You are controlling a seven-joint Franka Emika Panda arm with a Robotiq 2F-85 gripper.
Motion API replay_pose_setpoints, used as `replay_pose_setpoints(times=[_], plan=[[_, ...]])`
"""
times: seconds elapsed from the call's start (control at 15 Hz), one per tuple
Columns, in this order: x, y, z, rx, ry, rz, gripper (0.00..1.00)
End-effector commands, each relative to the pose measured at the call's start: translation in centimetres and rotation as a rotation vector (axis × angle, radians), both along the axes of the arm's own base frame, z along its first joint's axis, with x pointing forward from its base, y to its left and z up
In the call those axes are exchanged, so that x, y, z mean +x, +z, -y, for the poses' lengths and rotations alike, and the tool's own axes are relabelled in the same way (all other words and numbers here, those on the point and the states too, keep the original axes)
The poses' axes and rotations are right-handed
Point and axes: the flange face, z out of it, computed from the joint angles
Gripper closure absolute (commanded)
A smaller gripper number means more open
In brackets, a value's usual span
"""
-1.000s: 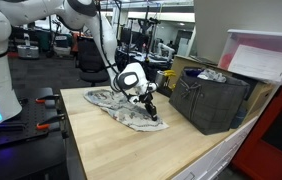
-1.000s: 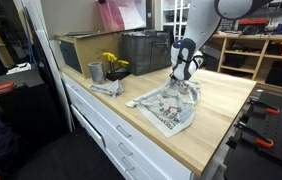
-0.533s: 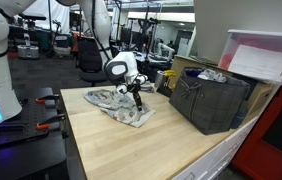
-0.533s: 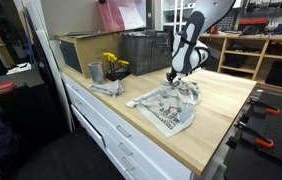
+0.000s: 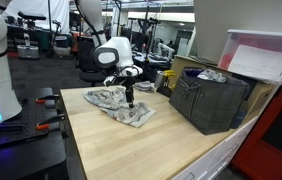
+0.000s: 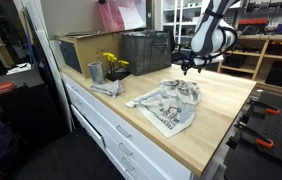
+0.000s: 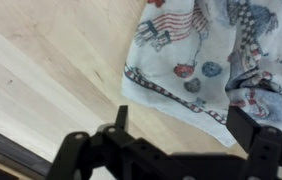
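A crumpled white cloth with a red and blue printed pattern lies on the light wooden table. My gripper hangs above the cloth's far edge, open and holding nothing. In the wrist view the cloth fills the upper right. My gripper spreads its two dark fingers wide over the cloth's bordered hem and bare wood. Nothing sits between the jaws.
A dark fabric tote bag stands at the back of the table beside a cardboard box. Yellow flowers, a metal cup, a grey rag and a small white object sit on the same side of the table.
The gripper opened, let go of the cloth and rose away from it. The cloth stays crumpled on the table.
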Motion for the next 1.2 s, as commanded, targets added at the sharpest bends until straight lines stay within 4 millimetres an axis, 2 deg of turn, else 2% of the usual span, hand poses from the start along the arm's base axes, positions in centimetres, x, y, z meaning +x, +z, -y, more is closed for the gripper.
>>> replay_pose_setpoints(times=[0.0, 0.2, 0.4, 0.73, 1.13], plan=[[-2.9, 2.0, 0.7, 0.142, -0.094, -0.013, 0.0], [-4.7, 1.4, 1.4, 0.266, -0.181, -0.048, 0.0], [-5.7, 0.0, 2.1, 0.421, -0.265, -0.077, 0.0], [-7.0, -4.2, 3.1, 0.638, -0.273, -0.087, 0.0], [-8.1, -10.2, 4.5, 0.704, -0.241, -0.106, 0.0]])
